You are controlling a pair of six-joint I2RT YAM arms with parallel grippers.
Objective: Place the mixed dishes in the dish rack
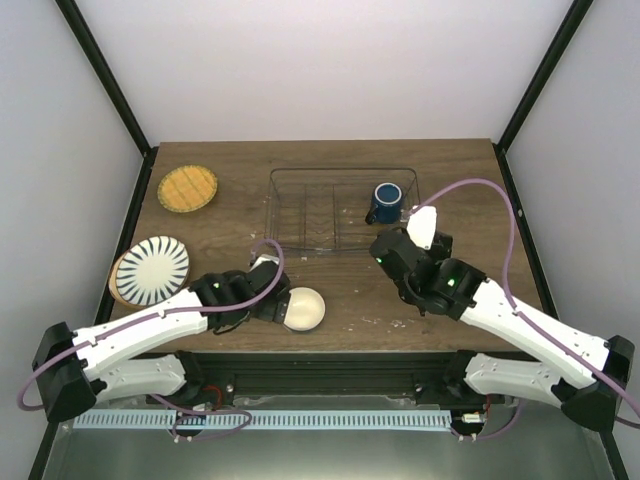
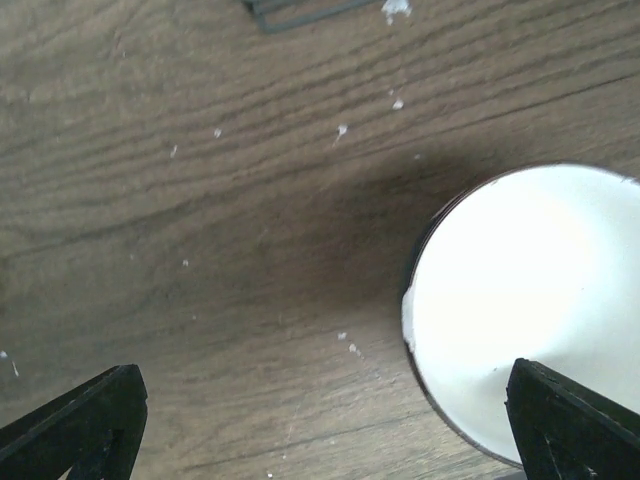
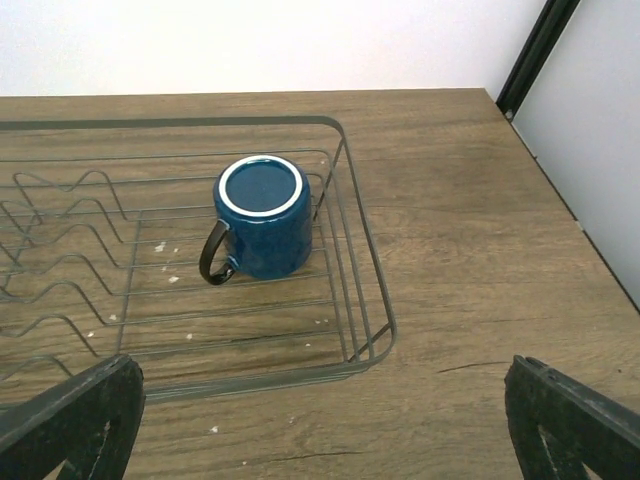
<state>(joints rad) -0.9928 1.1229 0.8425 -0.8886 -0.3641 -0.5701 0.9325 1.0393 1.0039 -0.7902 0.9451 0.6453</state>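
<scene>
Small cream bowl [image 1: 305, 308] [image 2: 530, 300] sits upright on the wooden table [image 1: 460, 180] close to the near edge, outside the dish rack [image 1: 300, 215]; the left gripper [image 1: 281, 301] [image 2: 325, 450] is at its left side with its jaws spread wide; in the left wrist view one dark fingertip [image 2: 570, 425] lies over the bowl's near rim and the other over bare wood, and whether the first touches the bowl I cannot tell; white specks dot the wood beside the bowl. Farther in and to the right, the right gripper [image 1: 395, 250] [image 3: 320, 445] hangs just short of the rack's near right corner, its jaws also wide apart and closed on nothing. At the left edge of the table, well apart from the rack, the white plate with black radial stripes [image 1: 152, 268] lies flat on top of the tan plate [image 1: 116, 282], of which only a strip of rim shows. Beyond the grippers the rack [image 3: 365, 260] stands mid-table; the dark blue cup [image 1: 385, 203] [image 3: 262, 215] is inside its right end, a pale-ringed round face turned up and its handle pointing near-left; the remaining wire dividers hold nothing. Farthest, at the back left, the orange-yellow grid-patterned plate [image 1: 187, 188] lies flat on the table.
</scene>
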